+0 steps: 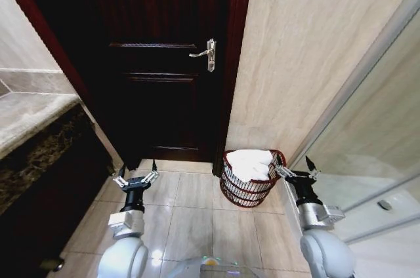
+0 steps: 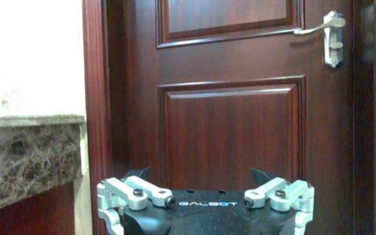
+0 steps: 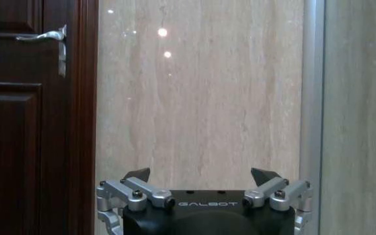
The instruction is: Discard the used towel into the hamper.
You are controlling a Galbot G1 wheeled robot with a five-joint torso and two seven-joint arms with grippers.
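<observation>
— So, how far along does the job look?

— Pretty much finished, I'd judge. The towel, white and bunched up, lies inside the hamper, heaped up to its rim. The hamper stands on the tiled floor against the beige wall, just beside the dark wooden door.

— And the claws? Is either one holding anything?

— No. The left claw hangs above the floor in front of the door, fingers spread wide and nothing between them. The right claw hangs just beside the hamper's rim on its right side, also spread wide and empty. In the head view one of its fingers looks very close to the wire rim; I can't tell whether it touches.

— So what's left to do?

— As far as I can see, nothing with the towel itself. At most the right arm needs to clear away from the hamper.

— Give me a count.

— One hamper, one towel, two claws, one door with one silver lever handle. There's also one stone counter off to the left, with nothing of the task on it.
</observation>
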